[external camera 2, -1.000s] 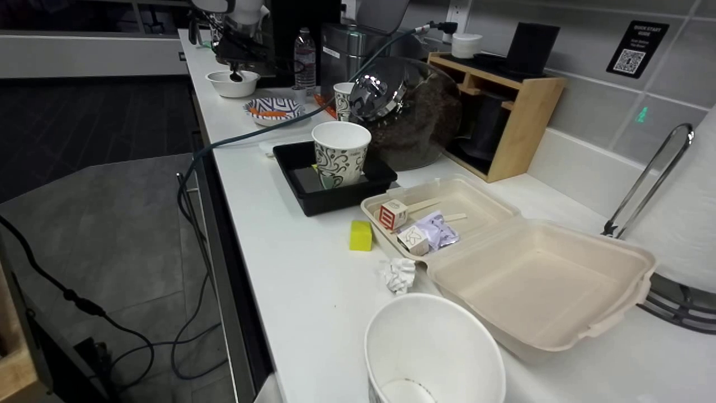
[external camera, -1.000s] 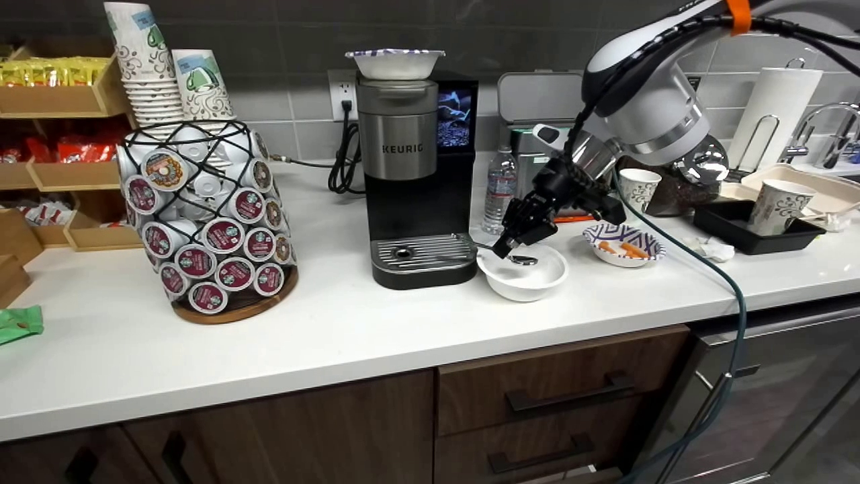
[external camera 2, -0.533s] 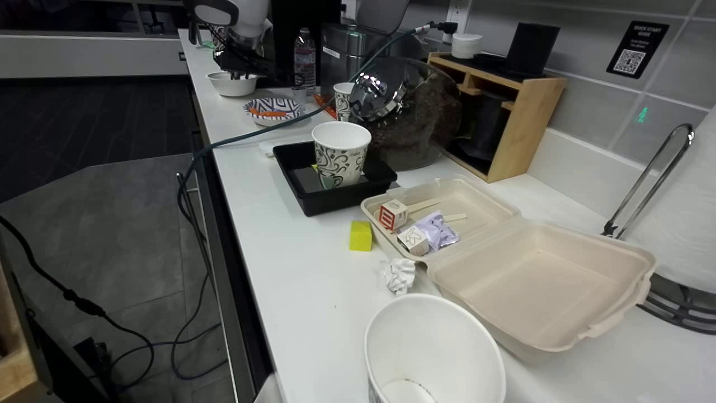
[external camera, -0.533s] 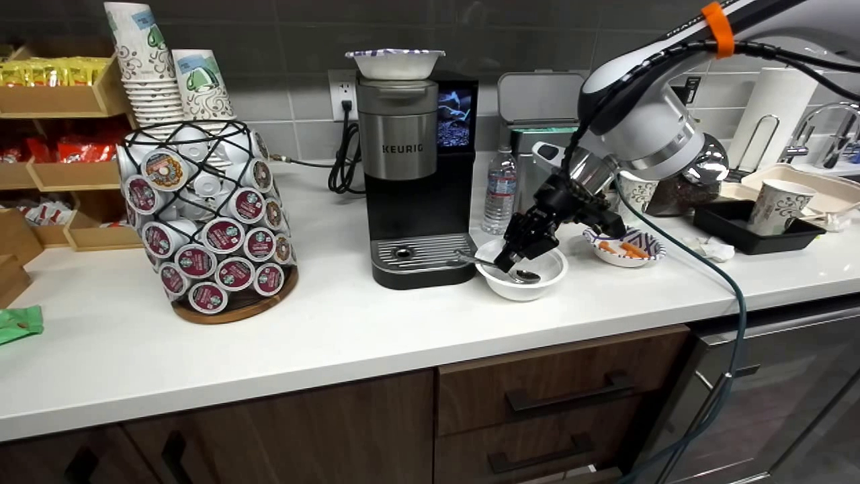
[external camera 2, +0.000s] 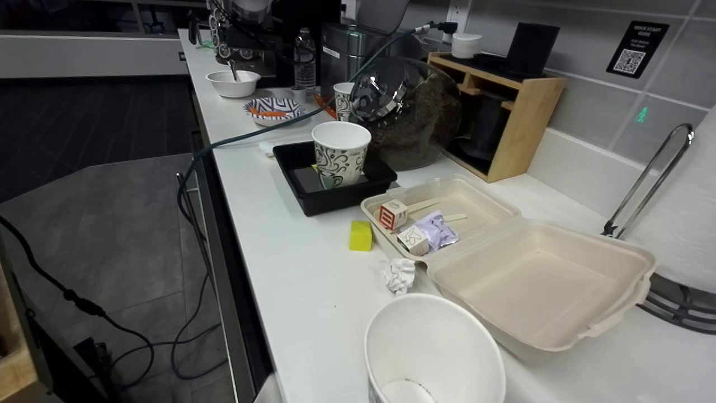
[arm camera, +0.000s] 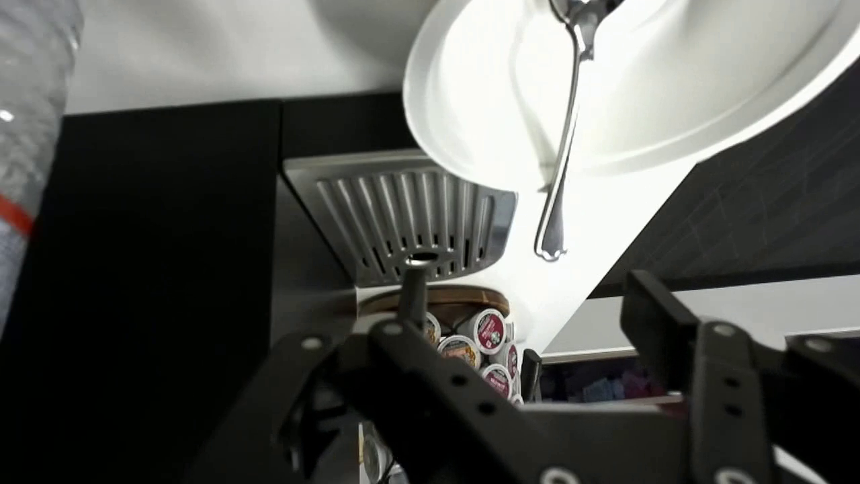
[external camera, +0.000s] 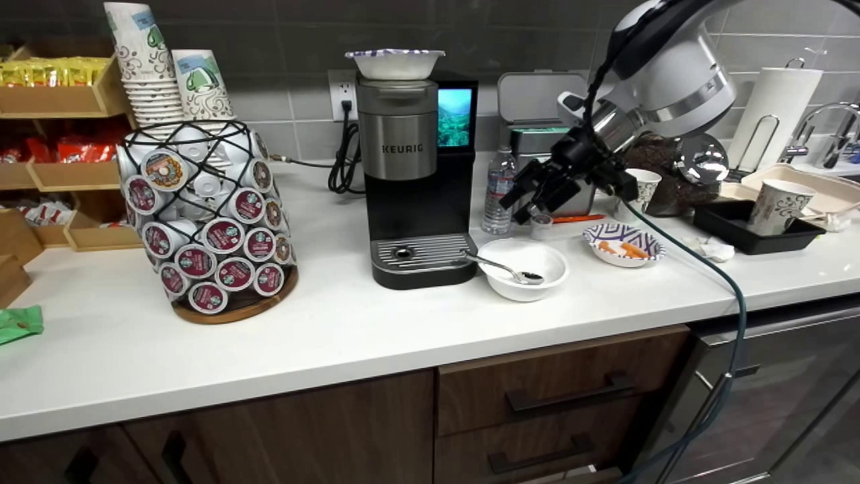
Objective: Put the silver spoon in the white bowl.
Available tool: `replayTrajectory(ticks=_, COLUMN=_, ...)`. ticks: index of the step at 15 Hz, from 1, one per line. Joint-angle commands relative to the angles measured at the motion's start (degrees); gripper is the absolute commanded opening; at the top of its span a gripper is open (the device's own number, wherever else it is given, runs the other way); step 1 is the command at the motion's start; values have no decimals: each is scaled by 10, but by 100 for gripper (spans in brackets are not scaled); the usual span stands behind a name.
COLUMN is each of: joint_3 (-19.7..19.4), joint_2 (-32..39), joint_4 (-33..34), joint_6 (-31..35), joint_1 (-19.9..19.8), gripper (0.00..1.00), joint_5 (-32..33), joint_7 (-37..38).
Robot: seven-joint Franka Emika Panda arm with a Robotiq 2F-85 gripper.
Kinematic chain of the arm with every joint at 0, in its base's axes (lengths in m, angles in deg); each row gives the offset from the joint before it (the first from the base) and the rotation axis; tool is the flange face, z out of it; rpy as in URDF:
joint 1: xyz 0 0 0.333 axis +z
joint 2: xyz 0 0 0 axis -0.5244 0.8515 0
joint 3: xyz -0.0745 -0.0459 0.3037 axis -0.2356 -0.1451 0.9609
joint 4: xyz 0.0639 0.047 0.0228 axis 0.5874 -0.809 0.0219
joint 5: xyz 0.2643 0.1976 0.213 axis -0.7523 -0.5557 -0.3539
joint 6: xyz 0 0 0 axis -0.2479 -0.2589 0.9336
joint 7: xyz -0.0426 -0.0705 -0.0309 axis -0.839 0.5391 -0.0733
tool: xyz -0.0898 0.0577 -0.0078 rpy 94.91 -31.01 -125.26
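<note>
Beginning from the largest, on the white counter [external camera: 322,343]: look first at the coffee maker [external camera: 420,191]. Next, for the gripper [arm camera: 527,289]: released, with fingers well apart in the wrist view and nothing between them; hangs higher than the bowl [external camera: 521,292] and apart from it. For the bowl: stands upright, just beside the coffee maker; by its look probably light, so easy to push away when pressed at the rim.

For the spoon [external camera: 502,267]: lies with the head inside the bowl and the handle across the rim, with the end outside. To judge from the shine, metal, stiff, light and rather slippery, hardly fragile; could swivel on the rim or slide deeper under a careless touch. If needed, take hold of the handle near its middle, from above, pinching across the narrow width.

About direction: tilted, not flat, with the long axis slanting from inside the bowl upward over the rim. Points with the handle end toward the coffee maker and with the head away from it. Cannot tell contact or gap there.
</note>
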Motion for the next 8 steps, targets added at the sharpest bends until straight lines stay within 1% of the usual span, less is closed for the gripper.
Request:
replayTrajectory(ticks=1, joint_3=-39, joint_2=-76, joint_4=-77, joint_6=-40, joint_1=12, gripper=100, joint_5=19, joint_7=19)
replayTrajectory(ticks=4, joint_3=-71, joint_2=-129, joint_4=-137, joint_6=-92, joint_1=29, gripper=100, joint_5=97, joint_7=53)
replayTrajectory(ticks=6, joint_3=-73, joint_2=-168, joint_4=-178, joint_6=-89, joint_1=28, gripper=100, joint_5=101, joint_7=30)
replayTrajectory(ticks=7, joint_3=-72, joint_2=-185, joint_4=-193, joint_6=-76, joint_1=26, gripper=100, joint_5=85, joint_7=18)
replayTrajectory(ticks=8, joint_3=-74, joint_2=-132, joint_4=-138, joint_6=-89, joint_1=28, gripper=100, joint_5=85, joint_7=29)
